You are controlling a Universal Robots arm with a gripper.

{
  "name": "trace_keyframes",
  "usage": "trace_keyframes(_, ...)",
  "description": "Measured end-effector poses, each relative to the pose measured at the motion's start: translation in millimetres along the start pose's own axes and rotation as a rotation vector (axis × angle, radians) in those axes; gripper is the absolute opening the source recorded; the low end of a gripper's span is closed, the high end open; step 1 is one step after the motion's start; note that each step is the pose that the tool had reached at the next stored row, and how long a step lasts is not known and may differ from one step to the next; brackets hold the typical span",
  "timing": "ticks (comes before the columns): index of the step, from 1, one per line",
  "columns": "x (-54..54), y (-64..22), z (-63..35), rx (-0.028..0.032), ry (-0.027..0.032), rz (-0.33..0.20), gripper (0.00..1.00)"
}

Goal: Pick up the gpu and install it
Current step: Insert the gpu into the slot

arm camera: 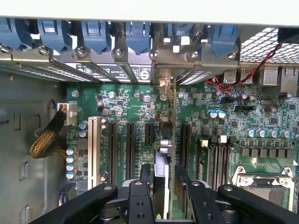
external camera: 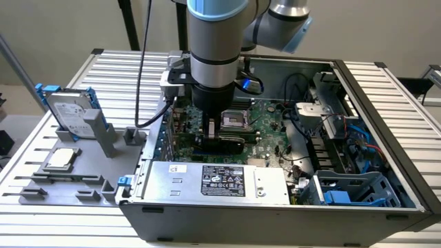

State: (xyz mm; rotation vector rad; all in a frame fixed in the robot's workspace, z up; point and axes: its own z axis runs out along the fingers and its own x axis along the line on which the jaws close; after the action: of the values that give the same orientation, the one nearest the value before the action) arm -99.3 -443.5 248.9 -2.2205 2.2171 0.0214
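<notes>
We see an open computer case lying on a slatted metal desk, with the robot arm reaching straight down into it. The gripper sits low over the large green motherboard, just above the black expansion slots.

In the wrist view, the gripper has its jaws part open around the gpu, which we see edge-on: a thin card standing upright between the two black fingers, with its silver end bracket reaching toward the row of blue slot clips at the case's rear wall. The card lines up along one of the long black slots on the motherboard, and its lower edge appears to be at or in the slot, though we cannot tell whether it is fully seated.

To the exterior view's left, a grey fixture on the desk holds a silver hard drive with blue rails.

We judge the pick-up done and the installation well under way: the card is inside the case at its slot, and the jaws have let go.
</notes>
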Motion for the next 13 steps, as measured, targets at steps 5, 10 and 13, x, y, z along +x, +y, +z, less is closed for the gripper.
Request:
trace_keyframes(5, -0.2, 0.0, -13.2, 0.0, 0.0001, 0.0, 0.35)
trace_keyframes(10, -0.7, 0.3, -28.8, -0.0003, 0.0001, 0.0, 0.33)
trace_keyframes(13, -1.4, 1.0, -31.9, -0.0006, 0.0003, 0.0, 0.2)
